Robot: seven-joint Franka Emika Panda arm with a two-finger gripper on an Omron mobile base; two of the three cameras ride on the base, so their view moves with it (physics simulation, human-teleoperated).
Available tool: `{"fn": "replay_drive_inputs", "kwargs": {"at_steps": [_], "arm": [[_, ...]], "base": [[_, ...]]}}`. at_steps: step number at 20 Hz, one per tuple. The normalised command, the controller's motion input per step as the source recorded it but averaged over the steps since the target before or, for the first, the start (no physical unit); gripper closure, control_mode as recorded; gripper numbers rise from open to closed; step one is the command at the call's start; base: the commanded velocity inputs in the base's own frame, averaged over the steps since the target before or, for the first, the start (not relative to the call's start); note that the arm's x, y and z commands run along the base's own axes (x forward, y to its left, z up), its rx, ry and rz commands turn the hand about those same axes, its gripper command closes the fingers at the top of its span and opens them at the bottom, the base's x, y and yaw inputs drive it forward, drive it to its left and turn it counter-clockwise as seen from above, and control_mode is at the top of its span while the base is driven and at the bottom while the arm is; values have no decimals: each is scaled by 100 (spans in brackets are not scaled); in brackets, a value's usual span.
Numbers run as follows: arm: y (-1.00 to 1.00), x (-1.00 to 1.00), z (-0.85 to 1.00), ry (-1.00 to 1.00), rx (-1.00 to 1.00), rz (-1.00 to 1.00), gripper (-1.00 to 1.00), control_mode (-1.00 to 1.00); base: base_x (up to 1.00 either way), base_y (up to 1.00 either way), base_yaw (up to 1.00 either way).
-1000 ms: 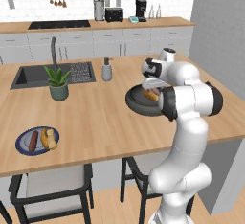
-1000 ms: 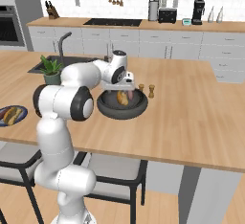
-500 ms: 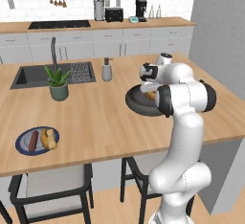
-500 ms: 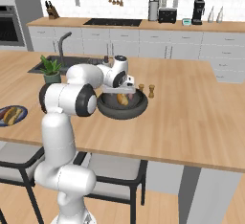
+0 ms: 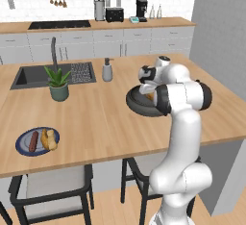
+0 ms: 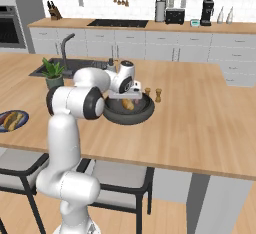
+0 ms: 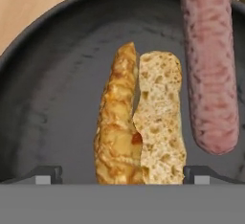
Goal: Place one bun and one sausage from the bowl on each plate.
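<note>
The gripper (image 7: 122,174) hangs fully open and empty, its fingertips straddling the split bun (image 7: 139,122) in the dark bowl (image 7: 57,74), a sausage (image 7: 208,65) just beside it. The bun pick seems in hand; next, descend and close squarely. One plate (image 5: 21,144) near the counter's edge already holds a pair, and no writing is legible.

Glossy white rounded arm (image 5: 185,123), seemingly dark-banded joints.
</note>
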Motion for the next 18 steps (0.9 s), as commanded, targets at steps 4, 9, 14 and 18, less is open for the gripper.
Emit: {"fn": "replay_drive_inputs", "kwargs": {"at_steps": [4,9,14,18], "arm": [[0,12,-19,0,0,0,100,-100],[0,0,-5,0,0,0,100,-100],[0,-1,0,0,0,0,100,-100],[0,-54,31,0,0,0,100,-100]], "base": [[0,0,0],[0,0,0],[0,0,0],[0,0,0]]}}
